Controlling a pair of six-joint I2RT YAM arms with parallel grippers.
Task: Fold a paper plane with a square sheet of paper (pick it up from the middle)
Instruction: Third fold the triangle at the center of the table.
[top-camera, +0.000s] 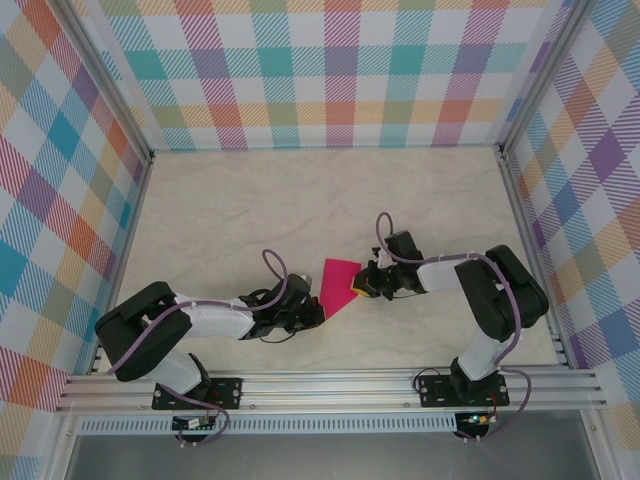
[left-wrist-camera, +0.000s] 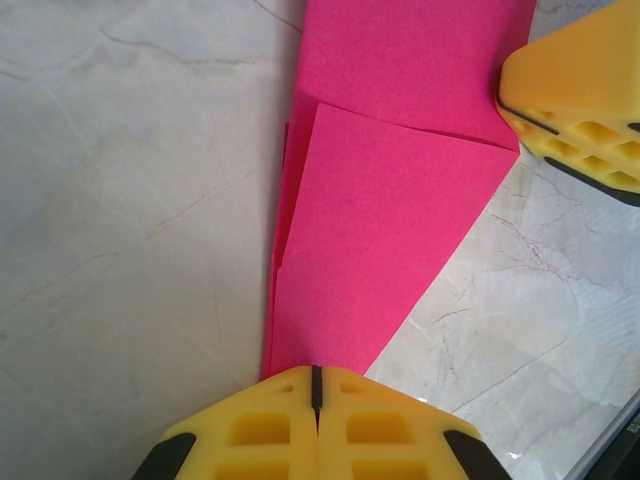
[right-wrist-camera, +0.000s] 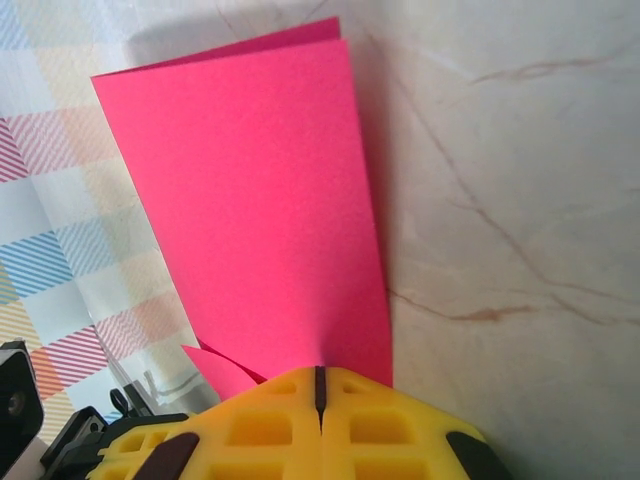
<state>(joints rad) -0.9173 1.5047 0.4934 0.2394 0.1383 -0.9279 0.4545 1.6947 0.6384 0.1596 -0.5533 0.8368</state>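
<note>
The square sheet of paper (top-camera: 338, 282) is bright magenta-pink and folded into a narrow shape with one slanted edge. It sits between my two grippers at the middle front of the table. My left gripper (top-camera: 315, 312) is shut on its narrow near end, and in the left wrist view the paper (left-wrist-camera: 380, 220) runs away from the closed yellow fingertips (left-wrist-camera: 316, 375). My right gripper (top-camera: 360, 287) is shut on the paper's right edge. In the right wrist view the doubled layers (right-wrist-camera: 260, 200) rise from the closed jaws (right-wrist-camera: 320, 375). A yellow finger (left-wrist-camera: 570, 90) of the right gripper shows at the paper's right edge.
The pale marbled tabletop (top-camera: 300, 200) is ringed by plaid walls (top-camera: 330, 70) and metal frame posts. An aluminium rail (top-camera: 330, 385) carrying both arm bases runs along the near edge.
</note>
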